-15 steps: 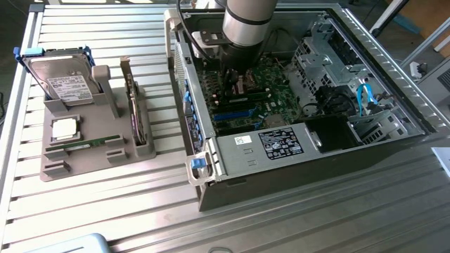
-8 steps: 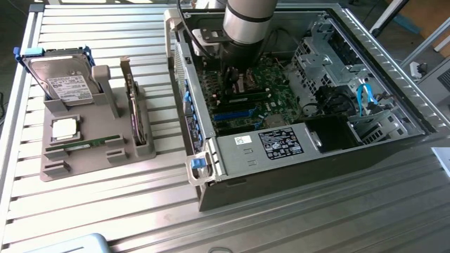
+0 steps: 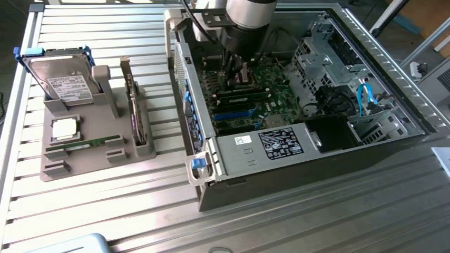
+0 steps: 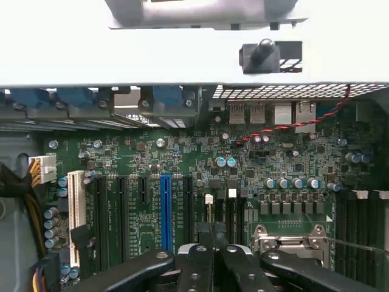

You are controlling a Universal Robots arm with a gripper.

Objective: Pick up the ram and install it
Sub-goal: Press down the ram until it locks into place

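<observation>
The ram [image 3: 88, 143], a thin green stick, lies in a slot of the grey holder [image 3: 70, 158] on the exterior view's left. My gripper [image 3: 237, 79] is far from it, down inside the open computer case [image 3: 295, 153] just above the motherboard [image 3: 271, 79]. In the wrist view the black fingers [image 4: 194, 267] meet at the gripper [image 4: 213, 243], shut, over the dark memory slots [image 4: 234, 213] with white latches. I see nothing held between the fingers.
The holder also carries a hard drive [image 3: 67, 81], a square silver chip [image 3: 65, 128] and an upright expansion card [image 3: 134, 113]. Inside the case are a blue slot [image 4: 165, 213], the processor socket bracket [image 4: 292, 240], a drive cage [image 3: 330, 52] and blue cables [image 3: 362, 97].
</observation>
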